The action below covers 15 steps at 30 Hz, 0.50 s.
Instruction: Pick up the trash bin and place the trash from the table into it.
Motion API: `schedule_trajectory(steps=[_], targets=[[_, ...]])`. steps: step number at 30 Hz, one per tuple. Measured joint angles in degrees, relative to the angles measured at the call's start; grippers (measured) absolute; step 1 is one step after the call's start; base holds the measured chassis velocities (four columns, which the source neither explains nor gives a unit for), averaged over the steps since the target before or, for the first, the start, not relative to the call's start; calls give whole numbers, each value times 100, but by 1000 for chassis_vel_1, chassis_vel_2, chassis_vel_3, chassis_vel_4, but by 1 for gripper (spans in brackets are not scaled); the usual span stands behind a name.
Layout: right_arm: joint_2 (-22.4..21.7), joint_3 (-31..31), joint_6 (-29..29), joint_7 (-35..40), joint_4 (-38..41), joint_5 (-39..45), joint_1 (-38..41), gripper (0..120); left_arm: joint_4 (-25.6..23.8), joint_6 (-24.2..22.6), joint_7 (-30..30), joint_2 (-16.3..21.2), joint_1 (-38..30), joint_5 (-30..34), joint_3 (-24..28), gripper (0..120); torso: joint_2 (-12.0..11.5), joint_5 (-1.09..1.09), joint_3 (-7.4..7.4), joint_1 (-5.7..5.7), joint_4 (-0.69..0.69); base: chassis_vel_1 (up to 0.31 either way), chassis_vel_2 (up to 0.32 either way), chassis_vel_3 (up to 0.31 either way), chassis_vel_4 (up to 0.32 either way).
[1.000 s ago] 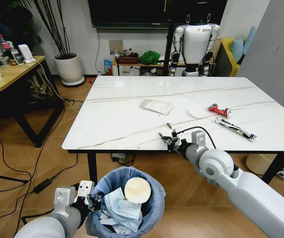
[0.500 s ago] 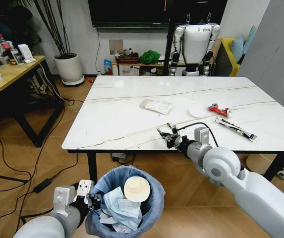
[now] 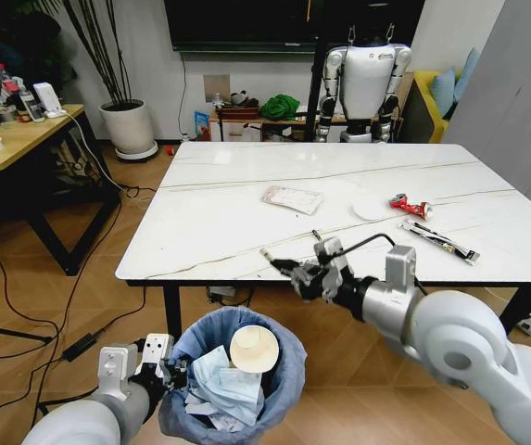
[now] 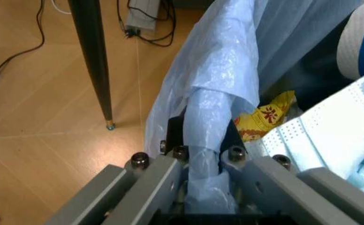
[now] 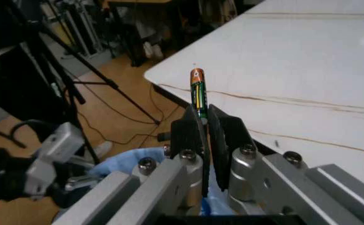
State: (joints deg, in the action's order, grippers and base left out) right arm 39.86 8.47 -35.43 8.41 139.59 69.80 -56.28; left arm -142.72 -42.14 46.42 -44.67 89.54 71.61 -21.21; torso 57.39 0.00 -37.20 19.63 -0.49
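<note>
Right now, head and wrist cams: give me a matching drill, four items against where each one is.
Items:
1. battery
2. paper cup
3. red can
4. bin liner rim

Places:
A. on the table
B. clamped in the left end effector
C. inside the trash bin
D. pinched in the right end effector

Pairs: 1-D, 2-C, 3-A, 4-B

Both grippers' fingers [image 5: 194,133] clamped, right arm outstretched.

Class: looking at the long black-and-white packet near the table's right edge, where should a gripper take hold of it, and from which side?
Grip the long packet across its narrow middle, coming from above. It lies flat on the table, so no side gives access underneath; its slim width fits between the fingers.
</note>
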Motion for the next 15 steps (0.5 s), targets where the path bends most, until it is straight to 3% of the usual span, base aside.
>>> schedule_trajectory(steps=[9,15], targets=[[-262,317,-83,-835,402,-143,-255,2,64,0,80,-43,-64,102,-22,0,1,0,0,0,0,0,0,0,0],[-340,358,-103,-1311,400,-731,-690,2,42,0,119,-69,-69,199,-54,0,1,0,0,0,0,0,0,0,0]])
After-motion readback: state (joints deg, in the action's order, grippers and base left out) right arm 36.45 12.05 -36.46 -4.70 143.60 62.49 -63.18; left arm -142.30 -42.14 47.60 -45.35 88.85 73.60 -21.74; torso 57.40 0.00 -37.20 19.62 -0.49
